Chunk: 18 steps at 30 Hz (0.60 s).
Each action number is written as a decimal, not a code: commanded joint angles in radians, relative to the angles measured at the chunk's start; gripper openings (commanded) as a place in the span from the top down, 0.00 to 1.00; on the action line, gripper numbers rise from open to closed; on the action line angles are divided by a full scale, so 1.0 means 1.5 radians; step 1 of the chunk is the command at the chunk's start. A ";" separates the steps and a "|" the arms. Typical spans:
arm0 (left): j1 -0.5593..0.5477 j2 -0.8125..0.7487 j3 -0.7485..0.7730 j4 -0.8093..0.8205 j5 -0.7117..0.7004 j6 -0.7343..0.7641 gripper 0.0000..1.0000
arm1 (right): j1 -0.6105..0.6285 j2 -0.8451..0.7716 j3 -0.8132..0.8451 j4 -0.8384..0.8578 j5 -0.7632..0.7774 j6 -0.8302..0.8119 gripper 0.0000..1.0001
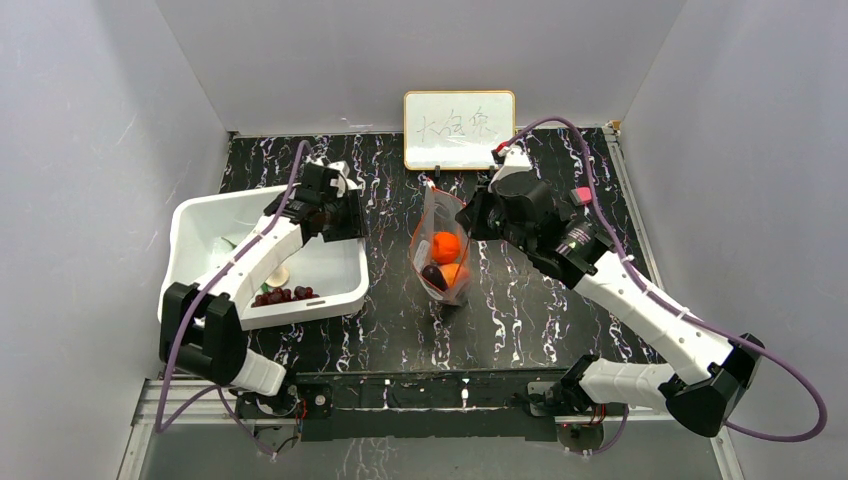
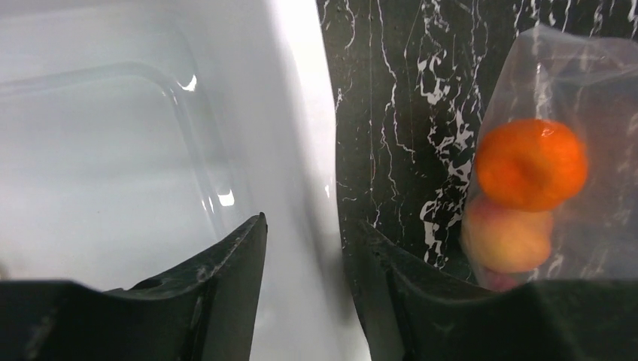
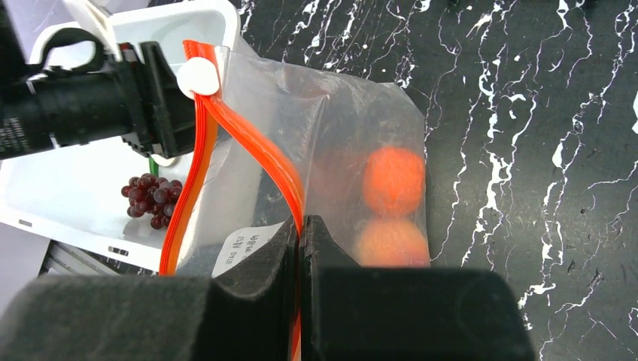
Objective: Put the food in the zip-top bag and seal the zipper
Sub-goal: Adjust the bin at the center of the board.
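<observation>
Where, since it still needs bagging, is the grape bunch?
Top view: the grape bunch lies inside the white bin on the left, near its front wall.

My jaws are matt black plastic, faintly grainy. The zip-top bag (image 3: 353, 128) is thin clear film, crinkled and hazy. Its zipper (image 3: 248, 143) is a smooth red-orange plastic strip. The white bin (image 2: 113, 150) is glossy moulded plastic that catches highlights. The table (image 2: 391, 113) looks like black marble veined white. The orange fruit (image 2: 531, 164) has dull, dimpled skin, and the grape bunch (image 3: 150, 199) shines.
</observation>
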 commanded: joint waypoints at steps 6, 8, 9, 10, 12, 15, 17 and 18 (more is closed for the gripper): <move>-0.043 0.050 0.046 -0.025 0.049 0.119 0.72 | -0.002 -0.022 0.000 0.056 0.014 -0.010 1.00; -0.060 0.051 0.049 -0.042 0.035 0.137 0.81 | -0.003 -0.018 0.000 0.056 0.014 -0.013 1.00; -0.067 0.049 0.050 -0.052 0.026 0.145 0.85 | -0.002 -0.018 0.001 0.054 0.015 -0.014 1.00; -0.072 0.044 0.052 -0.062 0.020 0.154 0.89 | -0.003 -0.018 0.002 0.053 0.016 -0.014 1.00; -0.077 0.030 0.053 -0.080 0.016 0.176 0.94 | -0.003 -0.024 0.001 0.053 0.020 -0.014 1.00; -0.091 0.001 0.047 -0.103 0.020 0.234 0.99 | -0.003 -0.031 -0.002 0.051 0.032 -0.015 1.00; -0.098 -0.026 0.034 -0.104 0.029 0.278 1.00 | -0.003 -0.034 -0.002 0.049 0.036 -0.015 1.00; -0.100 -0.039 0.025 -0.104 0.040 0.304 1.00 | -0.003 -0.034 -0.002 0.049 0.037 -0.016 1.00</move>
